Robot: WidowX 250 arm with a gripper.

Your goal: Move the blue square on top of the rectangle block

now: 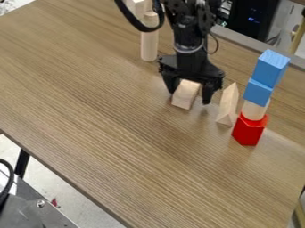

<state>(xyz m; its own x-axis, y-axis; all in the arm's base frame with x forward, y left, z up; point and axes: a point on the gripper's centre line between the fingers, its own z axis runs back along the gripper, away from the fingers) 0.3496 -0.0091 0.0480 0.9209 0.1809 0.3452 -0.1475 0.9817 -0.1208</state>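
Wooden Blocks Dot a Brown Tabletop

A brown wood-grain tabletop (119, 156) stretches diagonally across the frame, one long edge cutting from the left side down to the bottom, a grey strip bordering it at upper right. A pale wooden cylinder (149, 44) stands upright on the surface at top, just left of center. A pale wooden block (185, 95) sits above the middle of the frame. To its right, and apart from it, a pale triangular block (228, 104) rises to a point. Just beside that, right of center, a red block (249, 130) rests on the wood, near a pale sheen on the surface.
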